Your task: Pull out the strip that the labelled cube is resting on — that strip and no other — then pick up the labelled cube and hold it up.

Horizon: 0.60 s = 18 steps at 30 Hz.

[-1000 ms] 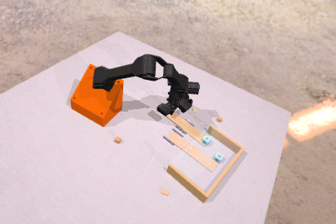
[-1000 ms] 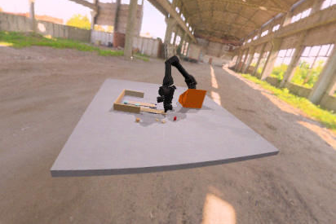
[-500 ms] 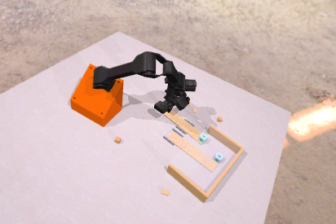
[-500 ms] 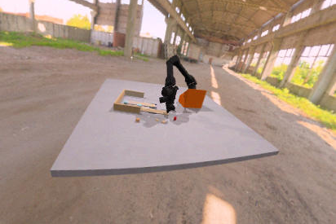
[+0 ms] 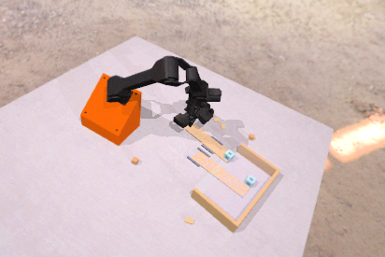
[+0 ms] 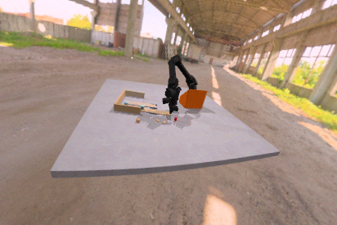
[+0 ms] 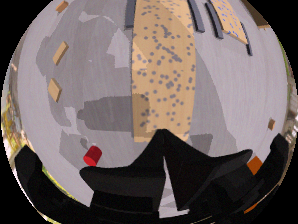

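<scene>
A tan speckled strip [image 5: 206, 140] [image 7: 162, 63] runs from my gripper out to the open side of the wooden frame [image 5: 262, 159] [image 6: 128, 108]. A cyan cube [image 5: 229, 155] with a dark mark sits on the strip's far end. A second cyan cube [image 5: 250, 180] sits on another tan strip [image 5: 224, 175] [image 7: 222, 10] inside the frame. My gripper [image 5: 184, 123] [image 6: 171, 111] [image 7: 161, 132] is shut. Its tips are down at the near end of the first strip. I cannot tell whether they pinch it or only press on it.
Thin grey bars [image 5: 205, 150] [image 7: 193, 11] lie beside the strips. Small tan blocks [image 5: 135, 160] [image 5: 189, 221] [image 5: 251, 136] are scattered on the table. A small red piece [image 7: 92, 156] [image 6: 176, 119] lies by the gripper. The orange arm base [image 5: 112, 112] stands to the left.
</scene>
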{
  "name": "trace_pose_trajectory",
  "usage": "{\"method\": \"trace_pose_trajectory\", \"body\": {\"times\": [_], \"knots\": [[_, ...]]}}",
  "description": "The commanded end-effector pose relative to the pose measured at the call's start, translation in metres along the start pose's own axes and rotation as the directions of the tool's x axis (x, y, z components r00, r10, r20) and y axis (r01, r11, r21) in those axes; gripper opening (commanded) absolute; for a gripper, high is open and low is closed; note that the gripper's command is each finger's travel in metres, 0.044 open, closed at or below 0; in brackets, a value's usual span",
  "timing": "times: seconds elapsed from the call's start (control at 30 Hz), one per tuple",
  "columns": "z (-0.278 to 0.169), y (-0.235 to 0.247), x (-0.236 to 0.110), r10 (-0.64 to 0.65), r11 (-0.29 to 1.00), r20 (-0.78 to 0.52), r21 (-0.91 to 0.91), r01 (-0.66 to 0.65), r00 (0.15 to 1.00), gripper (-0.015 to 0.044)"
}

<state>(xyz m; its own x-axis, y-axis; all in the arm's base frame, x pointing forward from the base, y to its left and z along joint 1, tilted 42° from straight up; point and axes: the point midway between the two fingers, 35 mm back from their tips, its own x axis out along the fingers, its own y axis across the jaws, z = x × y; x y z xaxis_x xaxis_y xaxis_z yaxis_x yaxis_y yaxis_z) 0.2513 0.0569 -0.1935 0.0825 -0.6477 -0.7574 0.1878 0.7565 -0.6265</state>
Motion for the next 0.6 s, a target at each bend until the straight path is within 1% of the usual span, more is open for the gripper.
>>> {"method": "trace_pose_trajectory", "body": {"times": [0.0,0.57], "knots": [[-0.017,-0.006,0.006,-0.014,1.0,-0.033,-0.013,0.013,0.999,0.0],[-0.04,-0.006,0.005,-0.013,1.0,-0.034,-0.014,0.013,0.999,0.0]]}}
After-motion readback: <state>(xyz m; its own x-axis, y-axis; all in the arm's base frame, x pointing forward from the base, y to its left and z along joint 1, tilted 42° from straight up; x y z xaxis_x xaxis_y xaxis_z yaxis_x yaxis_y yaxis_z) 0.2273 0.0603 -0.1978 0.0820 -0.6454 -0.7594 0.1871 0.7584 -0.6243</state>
